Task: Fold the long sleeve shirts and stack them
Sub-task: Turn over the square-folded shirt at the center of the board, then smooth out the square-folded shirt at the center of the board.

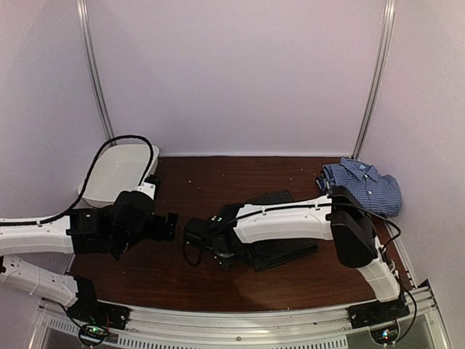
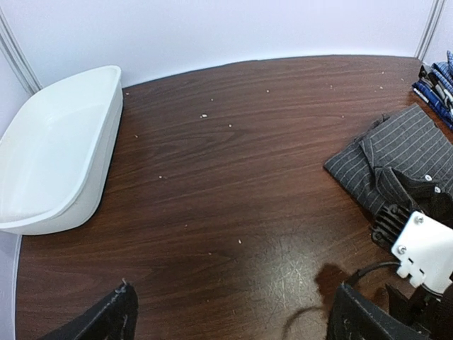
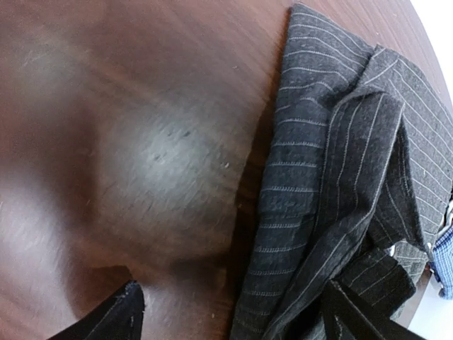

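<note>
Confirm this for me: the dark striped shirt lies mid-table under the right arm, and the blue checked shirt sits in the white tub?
No. The blue checked shirt lies on the table at the far right, not in the white tub, as the top view shows. The rest is right.

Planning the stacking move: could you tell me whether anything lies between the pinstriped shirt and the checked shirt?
Nothing visible on the table; only the right arm crosses above the gap between the pinstriped shirt and the checked shirt.
</note>
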{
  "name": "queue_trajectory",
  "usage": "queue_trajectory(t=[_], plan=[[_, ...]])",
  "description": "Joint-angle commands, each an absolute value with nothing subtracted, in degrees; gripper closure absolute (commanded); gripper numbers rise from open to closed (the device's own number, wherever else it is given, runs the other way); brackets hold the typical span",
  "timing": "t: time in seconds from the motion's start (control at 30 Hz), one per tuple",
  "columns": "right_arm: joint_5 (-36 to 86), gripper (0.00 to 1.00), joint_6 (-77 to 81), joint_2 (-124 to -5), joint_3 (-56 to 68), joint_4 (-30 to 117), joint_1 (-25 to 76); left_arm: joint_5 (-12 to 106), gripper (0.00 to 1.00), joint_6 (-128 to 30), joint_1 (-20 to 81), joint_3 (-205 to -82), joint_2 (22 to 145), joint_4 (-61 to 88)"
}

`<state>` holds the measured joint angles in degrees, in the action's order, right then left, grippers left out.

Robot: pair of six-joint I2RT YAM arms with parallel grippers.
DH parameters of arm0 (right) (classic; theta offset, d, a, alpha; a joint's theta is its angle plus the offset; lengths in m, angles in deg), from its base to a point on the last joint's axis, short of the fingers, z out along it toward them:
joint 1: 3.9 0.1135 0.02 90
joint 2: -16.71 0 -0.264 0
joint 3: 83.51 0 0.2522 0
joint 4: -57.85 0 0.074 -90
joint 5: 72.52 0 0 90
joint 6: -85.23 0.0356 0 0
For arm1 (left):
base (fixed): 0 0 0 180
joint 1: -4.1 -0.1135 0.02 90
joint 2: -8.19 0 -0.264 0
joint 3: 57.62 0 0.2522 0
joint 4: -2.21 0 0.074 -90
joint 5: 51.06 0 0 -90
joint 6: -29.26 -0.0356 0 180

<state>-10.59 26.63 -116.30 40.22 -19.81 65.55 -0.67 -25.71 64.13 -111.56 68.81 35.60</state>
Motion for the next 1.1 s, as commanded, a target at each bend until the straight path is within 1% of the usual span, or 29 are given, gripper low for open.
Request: queue_trajectory(t=[0.0,0.13,0.27,0.37,0.47,0.57,0.9,1.03,1.07], plan=[[-9.0,0.10,26.5,-106.5,34.0,-13.9,65.9,-3.7,0.02,-25.5,63.8,-112.4,66.9,35.6],[-7.5,0.05,25.4,-95.6,24.8,-7.8,64.3,-2.9,0.02,-26.6,63.8,-111.9,67.4,34.1],[-1.9,0.05,23.2,-83.6,12.1,1.5,58.9,-0.5,0.02,-27.5,63.6,-111.6,68.7,31.4],[4.6,0.07,21.0,-75.7,4.4,8.5,53.5,1.1,0.02,-28.2,63.4,-111.6,69.7,29.5],[10.4,0.12,19.3,-72.7,-0.3,14.1,49.3,2.3,0.02,-28.9,63.3,-111.8,71.4,28.2],[13.1,0.17,17.9,-73.3,-1.3,17.5,48.1,2.4,0.02,-28.9,63.1,-112.2,73.1,28.0],[22.7,0.48,16.1,-82.5,1.4,22.5,48.1,3.2,0.02,-27.1,62.7,-111.6,74.3,27.8],[25.5,0.54,16.0,-85.6,1.8,24.3,48.3,3.1,0.02,-27.1,62.5,-111.2,74.0,28.0],[27.4,0.57,15.9,-88.3,2.6,25.3,48.4,3.1,0.02,-27.2,62.2,-111.0,73.9,28.0]])
